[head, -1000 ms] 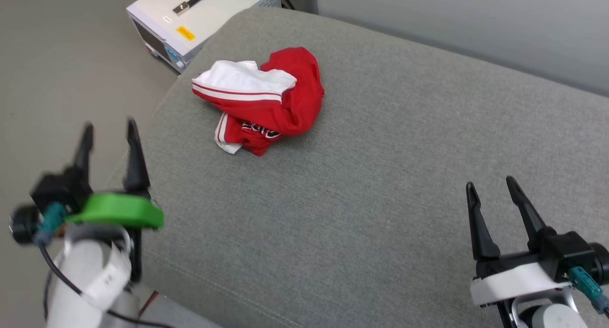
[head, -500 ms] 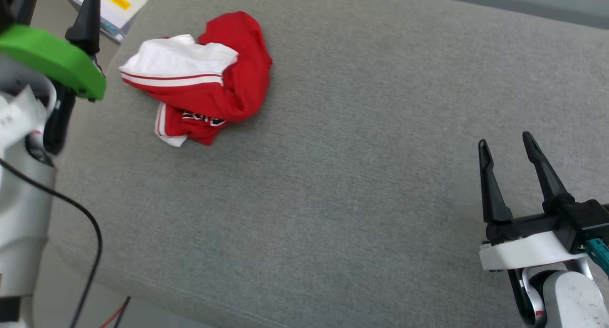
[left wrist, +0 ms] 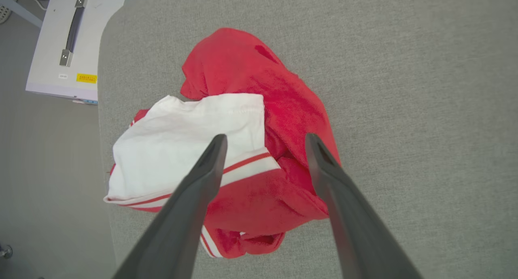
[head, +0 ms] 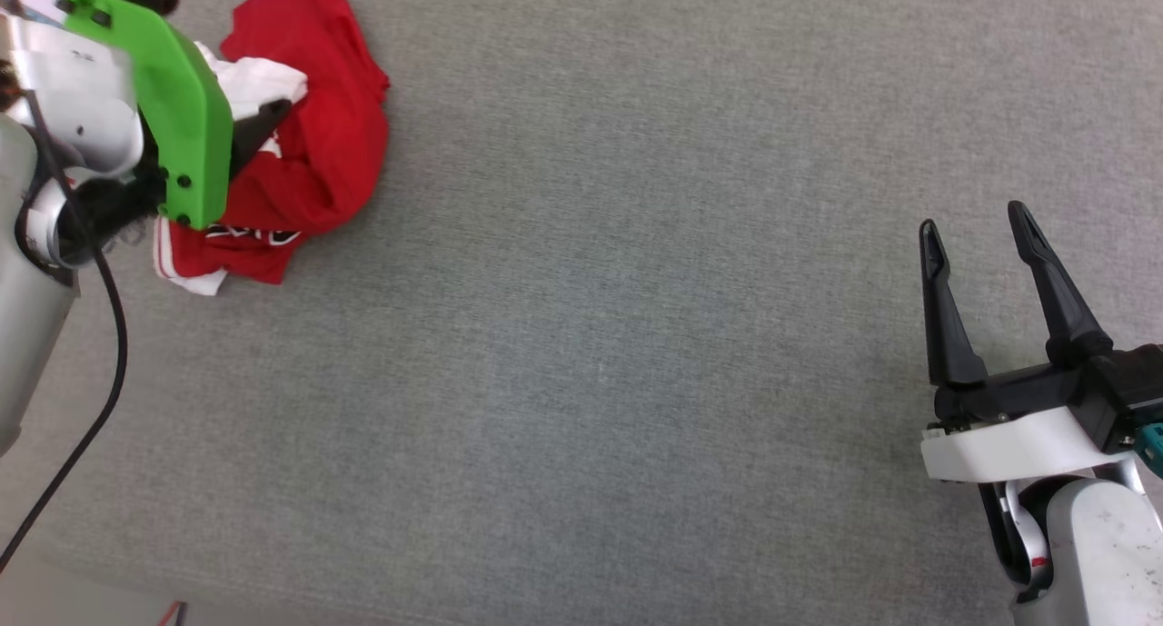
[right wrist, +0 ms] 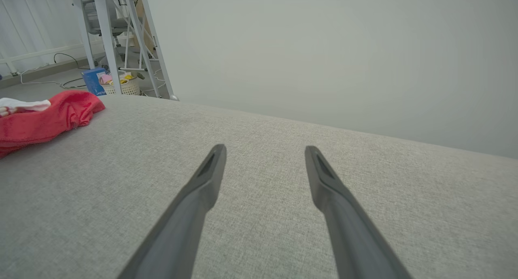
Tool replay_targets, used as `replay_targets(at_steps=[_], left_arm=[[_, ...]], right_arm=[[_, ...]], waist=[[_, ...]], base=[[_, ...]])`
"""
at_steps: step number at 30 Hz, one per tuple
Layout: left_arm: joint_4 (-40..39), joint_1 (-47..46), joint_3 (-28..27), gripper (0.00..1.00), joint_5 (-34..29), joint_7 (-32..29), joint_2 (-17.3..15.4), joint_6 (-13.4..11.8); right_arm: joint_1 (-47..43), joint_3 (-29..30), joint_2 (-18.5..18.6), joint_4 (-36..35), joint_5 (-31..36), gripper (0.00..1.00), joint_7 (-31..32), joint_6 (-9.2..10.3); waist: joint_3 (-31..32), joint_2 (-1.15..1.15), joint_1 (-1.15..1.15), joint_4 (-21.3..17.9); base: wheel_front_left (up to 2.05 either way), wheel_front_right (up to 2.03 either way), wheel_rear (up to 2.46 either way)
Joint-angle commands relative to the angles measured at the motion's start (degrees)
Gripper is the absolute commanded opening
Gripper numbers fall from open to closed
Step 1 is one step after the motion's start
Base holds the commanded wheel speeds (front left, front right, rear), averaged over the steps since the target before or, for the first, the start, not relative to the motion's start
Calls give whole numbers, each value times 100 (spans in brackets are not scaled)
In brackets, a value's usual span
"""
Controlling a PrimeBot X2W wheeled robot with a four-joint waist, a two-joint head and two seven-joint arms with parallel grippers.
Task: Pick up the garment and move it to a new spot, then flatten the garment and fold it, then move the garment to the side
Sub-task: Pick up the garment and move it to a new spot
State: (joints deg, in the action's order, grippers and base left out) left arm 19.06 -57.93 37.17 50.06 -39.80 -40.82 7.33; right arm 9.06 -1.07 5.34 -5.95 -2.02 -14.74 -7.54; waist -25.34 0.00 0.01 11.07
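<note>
The garment (head: 323, 158) is a crumpled red shirt with a white sleeve and red-white striped trim, lying near the far left corner of the grey cushion (head: 591, 335). In the left wrist view, my left gripper (left wrist: 266, 136) hangs open just above the garment (left wrist: 283, 105), one finger over the white sleeve and the other over the red cloth. Its green mount (head: 182, 108) covers part of the shirt in the head view. My right gripper (head: 973, 217) stands open and empty over bare cushion at the far right. The garment (right wrist: 44, 121) lies far off to its left.
A white equipment box (left wrist: 64, 40) with a handle stands on the floor just beyond the cushion's left corner. A pale wall (right wrist: 323, 48) rises behind the cushion. Shelving legs and a basket (right wrist: 129, 84) stand on the floor past the garment.
My left arm has swung down and in from the cushion's left edge to hover over the garment. The head camera has tilted down. The right gripper has moved a short way.
</note>
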Motion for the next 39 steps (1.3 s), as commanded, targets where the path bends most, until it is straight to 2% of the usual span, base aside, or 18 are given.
replay_targets(at_steps=[1,7,16,17,18,27,31,35,39], left_arm=[[23,-98,124,100,129,-128,-66,15],[362,64,773,100,283,-506,-163,15],[1151,372,1448,100,404,-422,28,15],[1175,358,1515,11,407,-344,44,15],[1183,335,1565,0,396,-267,38,15],[857,-201,1742,0,161,1005,-249,15],[497,-414,1907,0,-12,1321,-368,15],[129,-616,2078,0,-244,1567,-356,15],[-180,-777,2256,0,-481,1756,-166,15]], right_arm=[[120,-6,11,-41,-18,100,-26,5],[198,-47,-1,-20,-48,100,-26,5],[256,-47,-7,49,-45,100,-26,5],[252,-34,-9,65,-42,100,-26,5],[245,-25,-12,80,-40,100,-26,5],[100,8,-128,176,-104,100,-26,5],[-6,6,-186,219,-131,100,-26,5],[-67,2,-225,227,-164,100,-26,5],[-86,0,-241,215,-193,100,-26,5]], waist=[[-205,0,-1,-199],[-374,0,-1,-369],[-452,0,-1,-449],[-429,0,-1,-439],[-401,0,-1,-432],[237,0,-1,-395],[547,0,-1,-439],[748,0,-1,-577],[827,0,-1,-835]], base=[[0,0,0],[0,0,0],[0,0,0],[0,0,0],[0,0,0],[0,0,0],[0,0,0],[0,0,0],[0,0,0]])
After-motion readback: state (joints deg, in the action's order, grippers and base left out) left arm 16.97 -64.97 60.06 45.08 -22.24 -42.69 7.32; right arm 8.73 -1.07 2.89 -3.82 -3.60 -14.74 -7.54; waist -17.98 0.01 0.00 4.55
